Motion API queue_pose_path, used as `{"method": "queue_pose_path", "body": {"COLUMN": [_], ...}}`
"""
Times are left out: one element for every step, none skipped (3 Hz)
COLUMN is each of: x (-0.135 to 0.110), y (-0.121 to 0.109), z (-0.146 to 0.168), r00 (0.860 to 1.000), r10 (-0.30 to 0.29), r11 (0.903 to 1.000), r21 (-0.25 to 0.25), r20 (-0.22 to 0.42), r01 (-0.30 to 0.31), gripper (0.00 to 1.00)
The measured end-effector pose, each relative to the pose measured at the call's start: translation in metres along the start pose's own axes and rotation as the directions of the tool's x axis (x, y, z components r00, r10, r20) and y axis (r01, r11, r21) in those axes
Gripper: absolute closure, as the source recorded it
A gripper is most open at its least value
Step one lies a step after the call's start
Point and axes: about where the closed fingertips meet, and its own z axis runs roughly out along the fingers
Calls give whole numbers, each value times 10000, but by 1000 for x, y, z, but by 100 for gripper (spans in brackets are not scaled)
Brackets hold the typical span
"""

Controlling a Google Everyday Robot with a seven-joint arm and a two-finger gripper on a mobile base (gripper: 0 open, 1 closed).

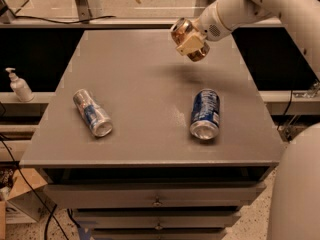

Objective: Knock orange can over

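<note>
Grey table (145,79): above its far side, jaws clamp tilted orange can (182,30).

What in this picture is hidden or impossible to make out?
Camera view: the gripper, hanging above the table's far side, covers the orange can's middle.
Camera view: top and right edges cut off the arm.
Camera view: the dark blue can's print is too small to read.

Gripper (190,43) apparently around tilted orange can (181,31), above far side of table (135,84).
</note>
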Motion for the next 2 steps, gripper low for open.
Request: {"method": "queue_pose_path", "body": {"x": [22, 44], "y": [30, 59], "z": [-11, -20], "r00": [9708, 9263], "r10": [-1201, -1963], "r11": [9898, 9697], "r21": [-1003, -2038], "r20": [-2075, -3216], "r01": [1010, 1347], "gripper": [84, 61]}}
